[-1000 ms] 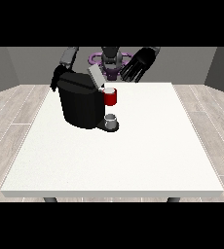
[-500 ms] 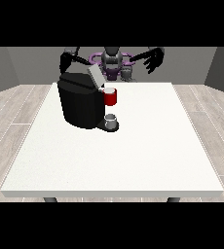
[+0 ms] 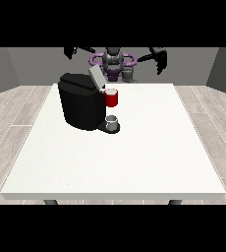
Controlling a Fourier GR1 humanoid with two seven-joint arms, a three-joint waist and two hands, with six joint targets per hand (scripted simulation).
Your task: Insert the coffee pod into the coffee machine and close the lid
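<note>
White table [image 3: 134,162] carries the coffee machine [image 3: 83,106], lid tilted; each robot hand's fingers unclear.

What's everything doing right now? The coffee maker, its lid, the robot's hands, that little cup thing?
Coffee machine: upright on the white table.
Lid: raised, tilted open.
Red thing at the machine: at the machine's front, near the top.
Grey thing: on the machine's base.
Hand at the view's left: raised, apart from the machine.
Hand at the view's right: raised, holding nothing visible.
</note>
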